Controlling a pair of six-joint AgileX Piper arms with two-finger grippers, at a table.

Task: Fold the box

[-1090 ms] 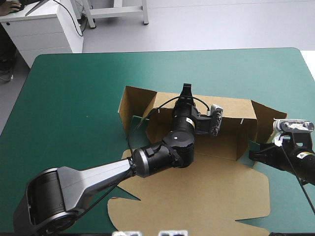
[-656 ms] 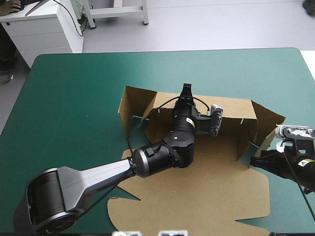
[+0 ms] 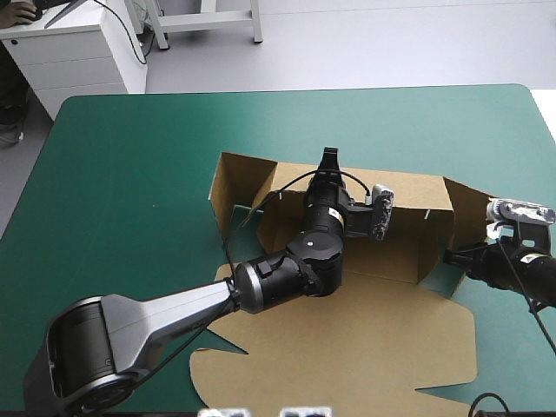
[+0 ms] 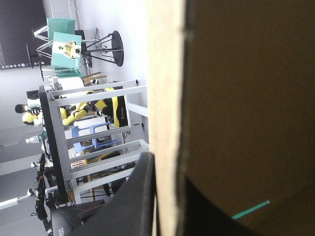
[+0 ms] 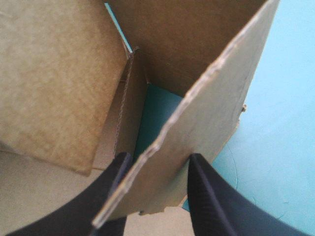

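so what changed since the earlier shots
The right end effector dipped nearer the robot, then swung back away; the right flap seems to lean with it. Nothing newly taken, but the right flap has been let go. The left end effector stays clamped on the back wall; the box has not shifted.

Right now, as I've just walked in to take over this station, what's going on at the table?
Two robot arms are folding a brown box on the teal-green table. Its far wall stands raised, and the lid panel lies flat toward the near edge. The left gripper is shut on the top edge of the far wall. The right gripper is closing on the right side flap, which stands upright and is not yet tucked in.
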